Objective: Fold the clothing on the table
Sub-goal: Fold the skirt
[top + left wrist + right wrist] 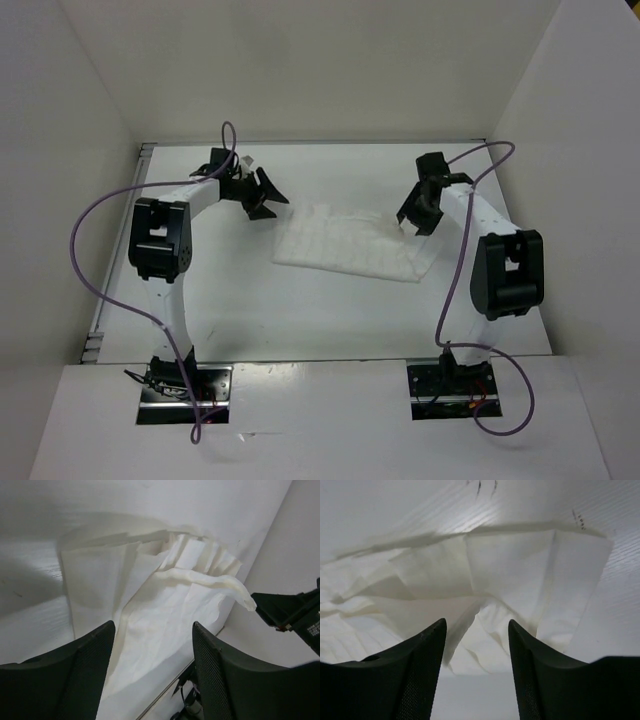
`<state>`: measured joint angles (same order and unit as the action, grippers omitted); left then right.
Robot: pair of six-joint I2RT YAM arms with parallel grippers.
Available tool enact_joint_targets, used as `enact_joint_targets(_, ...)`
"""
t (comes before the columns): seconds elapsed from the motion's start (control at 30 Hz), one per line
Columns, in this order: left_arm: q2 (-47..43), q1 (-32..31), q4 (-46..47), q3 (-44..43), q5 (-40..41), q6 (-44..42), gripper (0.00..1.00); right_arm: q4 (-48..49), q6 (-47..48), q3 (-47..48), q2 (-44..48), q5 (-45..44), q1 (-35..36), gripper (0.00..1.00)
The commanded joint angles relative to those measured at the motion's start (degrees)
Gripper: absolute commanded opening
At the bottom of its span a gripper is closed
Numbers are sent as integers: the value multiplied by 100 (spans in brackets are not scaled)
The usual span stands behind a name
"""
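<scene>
1. One piece of clothing (345,245) lies on the table (300,320). It is mostly flat, between the two grippers, on the far half of the surface.
2. Left gripper (263,197): the jaws stand apart with nothing between them. It sits just beside the far left corner of the clothing and is clear of the fabric. In the left wrist view its fingers (85,670) frame the cloth ahead.
3. Right gripper (417,213): the jaws stand apart. Its fingers (415,675) hover over the rumpled right edge of the clothing, with no fabric pinched between them.
4. The right edge of the clothing is lifted and creased. In the left wrist view a raised strip of it reaches to a fingertip of the right gripper. Whether they touch cannot be confirmed.
5. Count: one piece of clothing, two grippers, one table.
</scene>
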<state>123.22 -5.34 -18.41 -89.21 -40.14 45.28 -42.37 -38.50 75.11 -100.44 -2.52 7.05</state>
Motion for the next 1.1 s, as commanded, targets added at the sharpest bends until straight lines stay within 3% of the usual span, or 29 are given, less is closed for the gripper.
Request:
enact_joint_targets(0.0,-805,77,752,-272,207,359,71,571,-377,136,1147,-1126,138,59)
enact_joint_targets(0.03,-921,77,673,-272,287,298,72,572,-377,-21,1385,-1336,139,59)
enact_joint_targets(0.1,-1237,139,524,-27,287,122,72,459,-517,-163,1922,-1417,139,73)
enact_joint_targets(0.33,-2073,69,426,1176,-151,-185,72,-307,-518,-699,2432,-1076,139,77)
enact_joint_targets(0.47,-2127,-169,181,1178,-109,-677,64,-308,-632,-1059,2600,-803,139,84)
enact_joint_targets(0.6,-1802,-397,-320,608,619,-1134,62,-245,-458,-1174,2093,-285,-98,89)
enact_joint_targets(0.8,-1275,-590,-268,404,542,-1126,62,-114,-210,-1060,1125,234,-98,91)
enact_joint_targets(1.07,-1476,-1012,-215,466,420,-1021,62,53,-158,-1060,193,173,-151,91)
